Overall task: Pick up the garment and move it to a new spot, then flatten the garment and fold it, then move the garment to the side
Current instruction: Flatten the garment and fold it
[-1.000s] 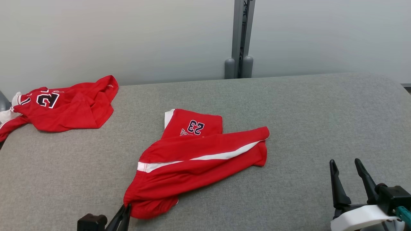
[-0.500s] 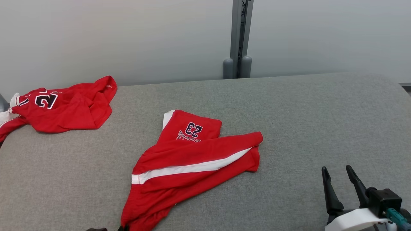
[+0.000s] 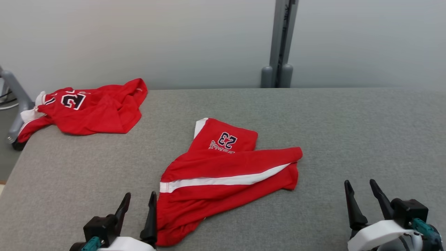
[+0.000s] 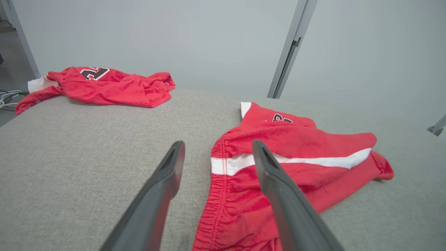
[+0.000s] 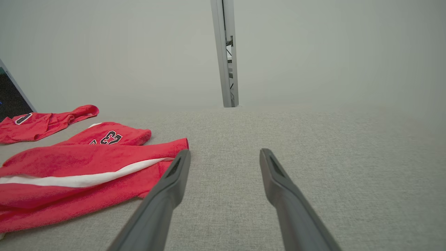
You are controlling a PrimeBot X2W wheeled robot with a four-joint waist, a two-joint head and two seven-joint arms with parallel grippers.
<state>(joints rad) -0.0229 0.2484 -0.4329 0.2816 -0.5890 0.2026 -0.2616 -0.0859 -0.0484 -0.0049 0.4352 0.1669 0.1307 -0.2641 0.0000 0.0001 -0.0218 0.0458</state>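
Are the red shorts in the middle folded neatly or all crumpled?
Crumpled, not neatly folded. The red shorts lie bunched on the grey table, one leg lapped crookedly over the other.

I see red shorts (image 3: 223,164) with a white side stripe and a navy 23, and another red garment (image 3: 101,113) trimmed white, both on a flecked grey fabric table (image 3: 348,132).

You see a matt red cloth garment (image 3: 223,164) on a coarse-woven grey fabric tabletop (image 3: 348,122); the post (image 3: 281,35) behind looks smooth metal.
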